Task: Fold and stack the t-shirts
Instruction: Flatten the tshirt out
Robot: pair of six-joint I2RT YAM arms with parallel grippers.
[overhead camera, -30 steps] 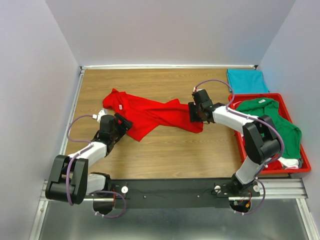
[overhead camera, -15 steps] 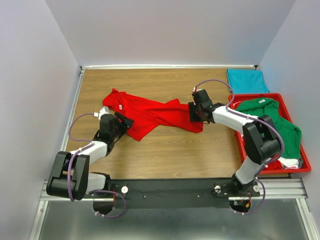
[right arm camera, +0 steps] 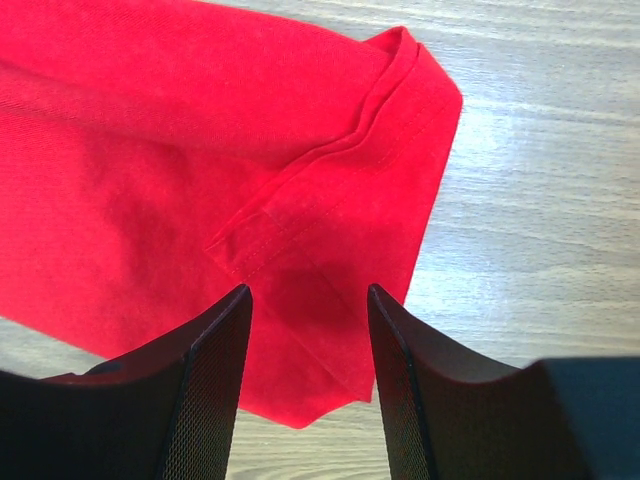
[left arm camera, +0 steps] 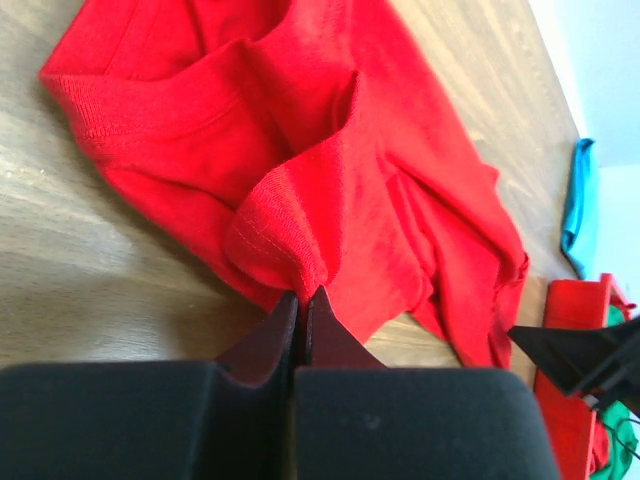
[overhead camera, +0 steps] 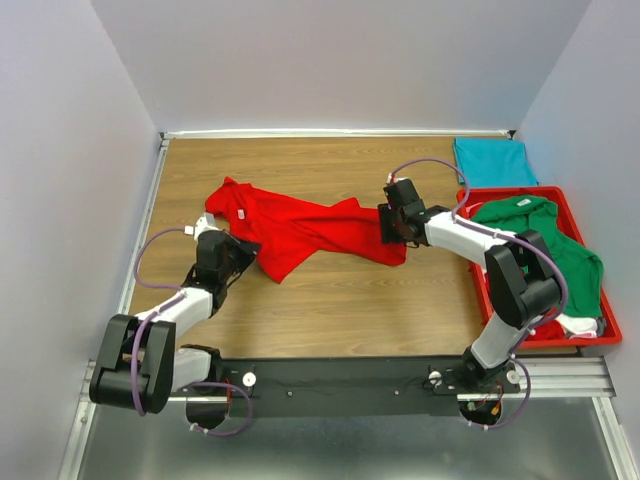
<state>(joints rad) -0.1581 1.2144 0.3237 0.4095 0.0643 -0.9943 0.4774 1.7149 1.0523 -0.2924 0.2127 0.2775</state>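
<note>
1. The left gripper [left arm camera: 302, 296] has its jaws pressed together on a pinched fold at the near-left edge of the red t-shirt [overhead camera: 300, 225]. Since a second ago it has risen slightly.
2. The red t-shirt still lies crumpled across the middle of the table [overhead camera: 330, 310], barely shifted.
3. The right gripper [right arm camera: 308, 345] has not moved. Its jaws are spread over the shirt's right end.
4. At the far right a teal t-shirt [overhead camera: 493, 162] lies flat, and a green t-shirt [overhead camera: 540, 230] fills the red tray [overhead camera: 500, 191].

Lab: white-walled enclosure [overhead camera: 340, 60]; wooden table [overhead camera: 330, 300]
</note>
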